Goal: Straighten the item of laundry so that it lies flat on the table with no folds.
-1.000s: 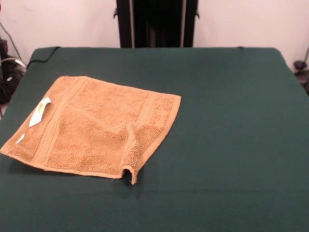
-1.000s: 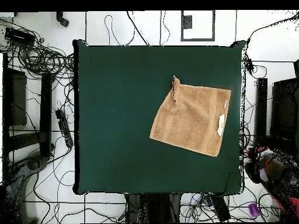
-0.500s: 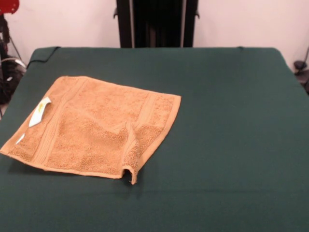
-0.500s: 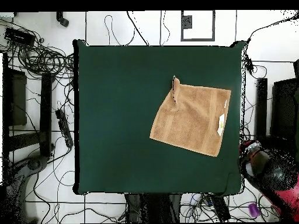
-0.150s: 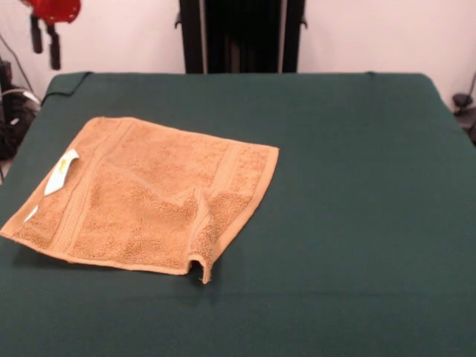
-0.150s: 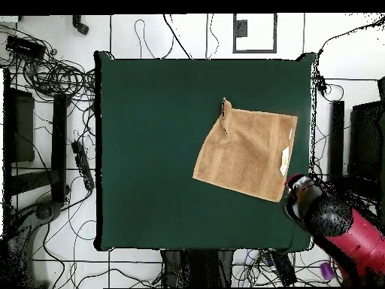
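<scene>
Orange-tan terry, the towel [image 5: 145,197] lies nearly flat on the table [image 5: 357,186] but for one pinched corner ridge [image 5: 201,242], presumably why the hand [image 5: 44,41], fingers apart and empty, hangs above the table's edge.

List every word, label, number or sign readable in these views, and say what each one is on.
No text can be read in either view.
Care label on the towel: white with a small yellowish mark; any print is too small to read.
Table: plain green cloth, no markings.
Gripper: red and black, no legible lettering.
</scene>
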